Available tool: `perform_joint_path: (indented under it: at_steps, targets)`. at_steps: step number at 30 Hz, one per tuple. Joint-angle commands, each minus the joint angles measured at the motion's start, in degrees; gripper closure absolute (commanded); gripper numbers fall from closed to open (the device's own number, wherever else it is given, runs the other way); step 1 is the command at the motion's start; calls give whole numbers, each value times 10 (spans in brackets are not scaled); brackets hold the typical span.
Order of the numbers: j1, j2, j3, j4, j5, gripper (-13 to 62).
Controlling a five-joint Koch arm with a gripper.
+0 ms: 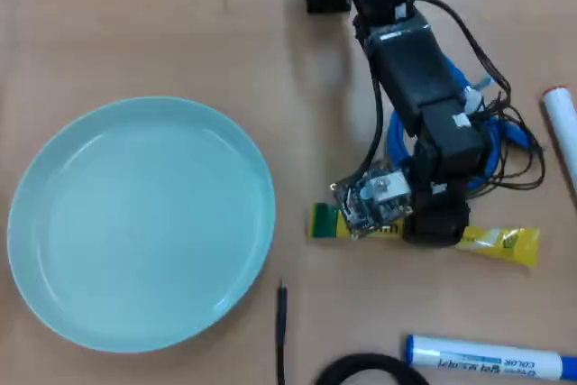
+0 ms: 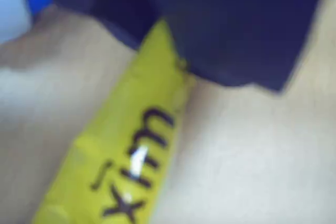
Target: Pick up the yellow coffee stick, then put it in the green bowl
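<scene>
toward the left edge of the counter (image 1: 135, 33) lay the green bowl (image 1: 141, 223), wide, shallow and empty, with its right rim close to the work. a thin dark cable end (image 1: 281, 313) rested near the bottom edge, just off the bowl's lower right rim; if the arm swung low toward the bowl it could drag that cable along.

right of the bowl, about mid-counter toward the right edge, the yellow coffee stick (image 1: 500, 242) lay flat, its dark green end pointing at the bowl and its yellow end toward the right edge. the gripper (image 1: 433, 223) sat directly over the stick's middle, hiding that stretch in the overhead view. in the wrist view a dark jaw pressed close against the sachet's side, and the gripper was clamped on the stick.

the main risk looked like a poor hold: the foil is flat and slick, so jaws clamped on its edge could skate over it or buckle it, and it might pivot and droop on the lift, then slip out before reaching the bowl.

along the bottom edge toward the right corner lay a white-and-blue marker (image 1: 491, 356), and another pen (image 1: 561, 123) at the right edge; both were near enough that a nudged stick might slide against them.
</scene>
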Motion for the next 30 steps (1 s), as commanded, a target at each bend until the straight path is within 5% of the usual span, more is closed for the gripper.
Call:
perform_joint_path:
  at_steps: [1,18,30]
  targets:
    - [-11,11,-17,86,7,556]
    - [-42,252,-14,135,-4,556]
    - [71,439,-18,132,-43,556]
